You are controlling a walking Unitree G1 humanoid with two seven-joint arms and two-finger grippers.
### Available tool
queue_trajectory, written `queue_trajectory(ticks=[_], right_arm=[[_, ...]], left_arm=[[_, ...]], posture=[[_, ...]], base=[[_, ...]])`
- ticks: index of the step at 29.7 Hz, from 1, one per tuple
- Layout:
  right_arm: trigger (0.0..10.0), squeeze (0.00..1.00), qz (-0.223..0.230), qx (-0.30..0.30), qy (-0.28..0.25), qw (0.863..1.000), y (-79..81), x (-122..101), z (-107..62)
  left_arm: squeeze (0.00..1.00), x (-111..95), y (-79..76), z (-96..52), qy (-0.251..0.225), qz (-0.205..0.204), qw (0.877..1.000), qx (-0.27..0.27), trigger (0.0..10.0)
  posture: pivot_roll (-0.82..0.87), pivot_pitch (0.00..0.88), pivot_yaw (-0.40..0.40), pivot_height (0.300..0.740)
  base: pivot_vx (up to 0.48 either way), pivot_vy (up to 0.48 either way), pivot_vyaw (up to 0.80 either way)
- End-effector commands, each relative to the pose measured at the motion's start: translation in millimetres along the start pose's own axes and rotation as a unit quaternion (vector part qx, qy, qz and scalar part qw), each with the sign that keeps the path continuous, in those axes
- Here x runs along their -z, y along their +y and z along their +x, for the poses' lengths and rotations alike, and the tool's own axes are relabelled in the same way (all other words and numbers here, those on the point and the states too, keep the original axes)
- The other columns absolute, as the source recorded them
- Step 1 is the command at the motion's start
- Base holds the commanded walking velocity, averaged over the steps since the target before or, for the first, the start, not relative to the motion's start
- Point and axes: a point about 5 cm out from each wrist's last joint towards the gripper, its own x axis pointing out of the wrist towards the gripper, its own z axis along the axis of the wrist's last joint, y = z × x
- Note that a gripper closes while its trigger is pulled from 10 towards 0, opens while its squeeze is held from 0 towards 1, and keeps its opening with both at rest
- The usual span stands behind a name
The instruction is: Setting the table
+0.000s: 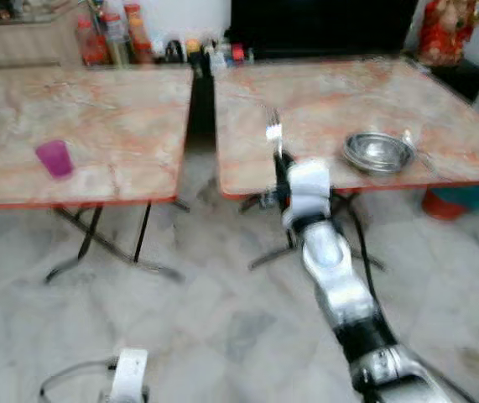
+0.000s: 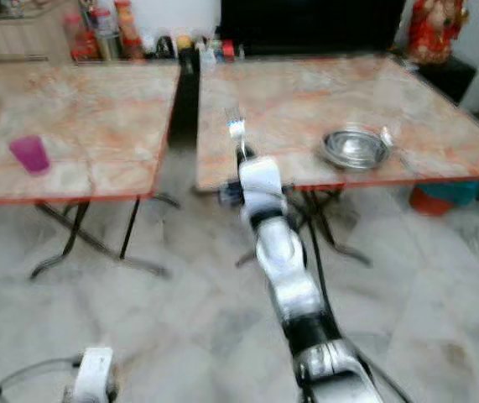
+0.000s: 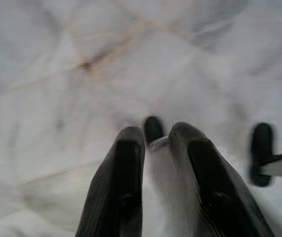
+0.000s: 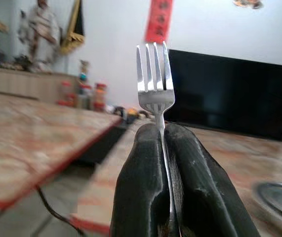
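Two tables stand side by side, a narrow gap between them. The right gripper (image 4: 164, 129) is raised at the near edge of the right table (image 1: 323, 96), its jaws pinching a fork (image 4: 154, 81) by the handle. The fork is nearly level, tines pointing forward and slightly up, long axis in line with the fingers. A steel bowl (image 1: 378, 152) sits on that table, near its front edge; a pink cup (image 1: 54, 158) on the left table (image 1: 113, 126). The left gripper (image 3: 153, 140) hangs over the floor, jaws nearly together.

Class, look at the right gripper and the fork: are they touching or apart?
Touching. The right wrist view shows the right gripper with its two black fingers pressed together on the fork handle, tines pointing out beyond the fingertips.
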Motion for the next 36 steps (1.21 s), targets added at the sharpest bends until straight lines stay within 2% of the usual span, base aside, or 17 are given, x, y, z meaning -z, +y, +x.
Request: queue_trajectory(ticks=[1,9,36], right_arm=[[10.0,0.00,0.010,-0.004,-0.016,1.000,5.4,-9.5,3.9],[10.0,0.00,0.002,-0.008,-0.017,1.000,7.0,-10.4,4.4],[10.0,0.00,0.016,0.003,-0.014,1.000,7.4,-9.5,3.0]], left_arm=[[0.00,1.0,8.2,-0.5,0.006,0.002,1.000,-0.010,10.0],[0.00,0.0,9.5,-0.4,0.005,0.001,1.000,-0.015,10.0],[0.00,1.6,15.2,-1.2,0.008,0.006,1.000,-0.020,10.0]], posture=[[0.01,0.000,-0.001,0.736],[0.01,0.000,0.001,0.736],[0.01,0.000,0.013,0.736]], base=[[0.000,0.000,0.00],[0.211,0.000,0.00],[0.372,0.000,0.00]])
